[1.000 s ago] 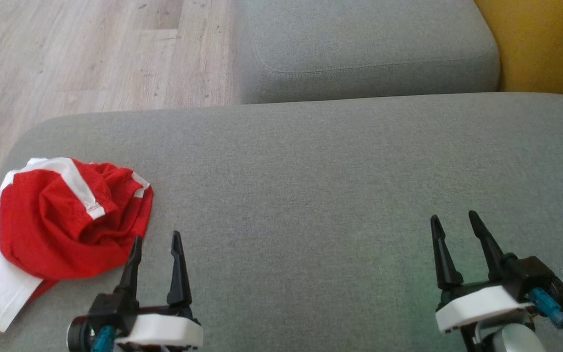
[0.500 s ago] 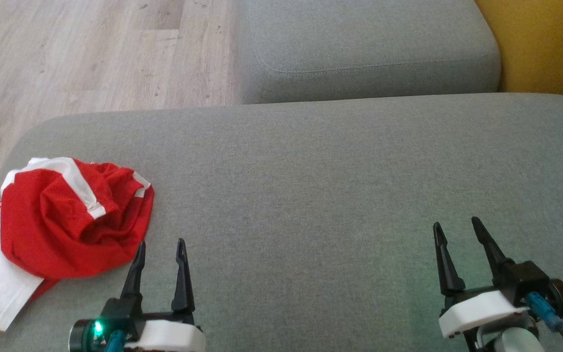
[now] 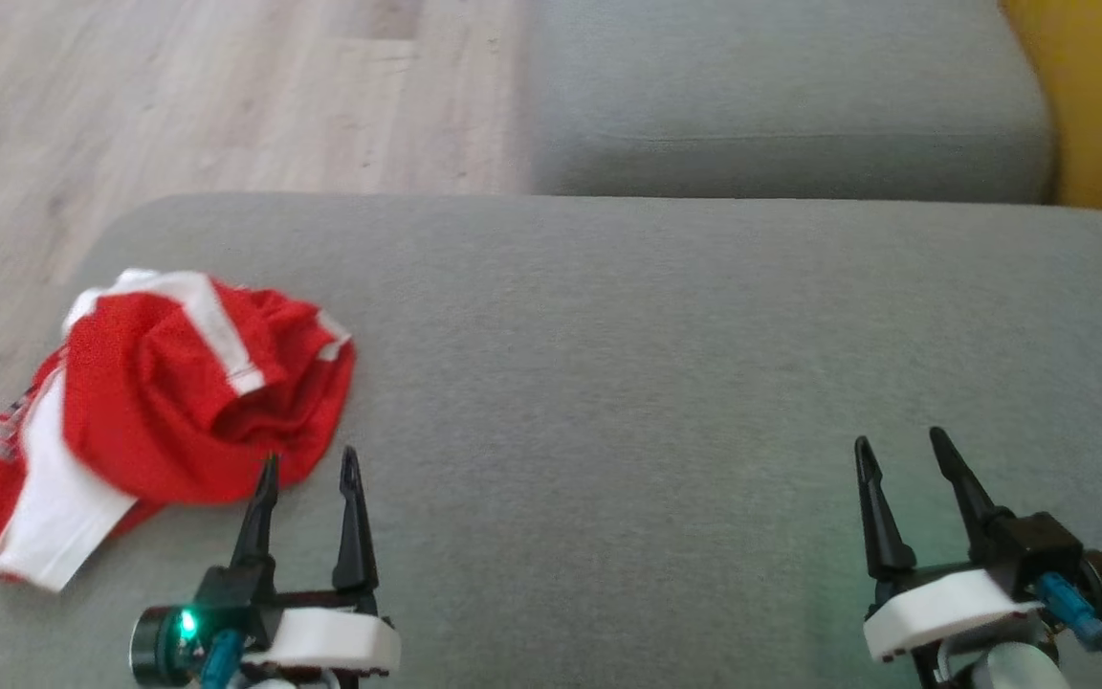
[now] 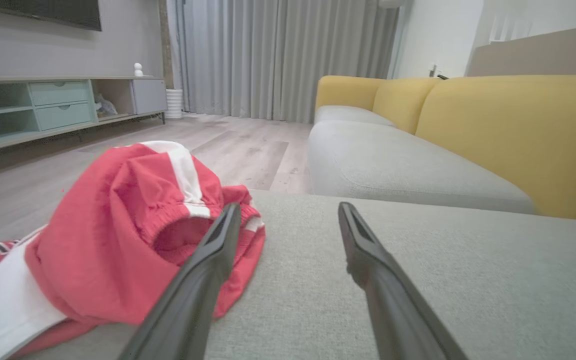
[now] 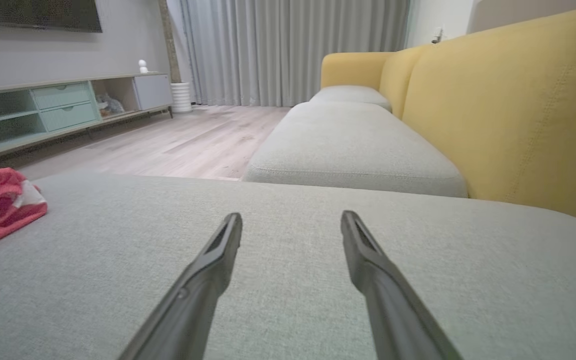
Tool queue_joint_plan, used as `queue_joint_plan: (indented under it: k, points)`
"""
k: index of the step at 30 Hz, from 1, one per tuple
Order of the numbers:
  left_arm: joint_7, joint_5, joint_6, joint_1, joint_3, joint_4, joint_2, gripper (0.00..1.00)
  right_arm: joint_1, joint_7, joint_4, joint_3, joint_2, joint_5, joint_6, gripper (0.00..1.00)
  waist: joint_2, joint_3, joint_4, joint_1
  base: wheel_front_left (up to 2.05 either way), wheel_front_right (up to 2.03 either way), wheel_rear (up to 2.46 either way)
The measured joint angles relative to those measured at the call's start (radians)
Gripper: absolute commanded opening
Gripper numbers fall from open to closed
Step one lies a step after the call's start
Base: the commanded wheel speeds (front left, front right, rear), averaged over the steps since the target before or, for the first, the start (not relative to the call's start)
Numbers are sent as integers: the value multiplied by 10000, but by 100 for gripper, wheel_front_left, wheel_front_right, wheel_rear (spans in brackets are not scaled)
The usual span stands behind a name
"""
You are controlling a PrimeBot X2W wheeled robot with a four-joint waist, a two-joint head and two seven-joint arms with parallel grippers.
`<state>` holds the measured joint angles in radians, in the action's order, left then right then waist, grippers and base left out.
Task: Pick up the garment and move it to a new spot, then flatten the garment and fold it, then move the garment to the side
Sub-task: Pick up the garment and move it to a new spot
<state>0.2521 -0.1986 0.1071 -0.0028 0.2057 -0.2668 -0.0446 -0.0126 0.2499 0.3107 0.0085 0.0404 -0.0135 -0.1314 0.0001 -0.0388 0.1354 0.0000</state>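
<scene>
Garment [image 3: 178,411] crumpled on grey sofa cushion [image 3: 656,383], wood floor [image 3: 226,96] beyond, left end effector [image 3: 310,457] and right end effector [image 3: 900,438] spread, empty

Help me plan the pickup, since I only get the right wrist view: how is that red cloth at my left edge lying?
Observer: The garment is a crumpled red-and-white heap near the left end of the grey seat.
Operator: Where is the left tool?
Observer: The left tool is open, with its fingertips right at the heap's near edge. I cannot tell whether they touch it.
Operator: Is any part spread out?
Observer: A white panel trails out of the heap's left side toward the robot.
</scene>
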Motion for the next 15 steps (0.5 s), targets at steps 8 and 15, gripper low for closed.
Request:
queue_joint_plan:
  k: [8,15]
  points:
    - [2,-153,48,-127,-355,301,0,100,6,6,-38,69,2,-136,0,100,0,180,1696,0,0,0,0]
    - [2,-201,267,-120,-895,702,-25,100,224,8,-136,178,4,48,0,100,0,518,3360,-1,0,0,0]
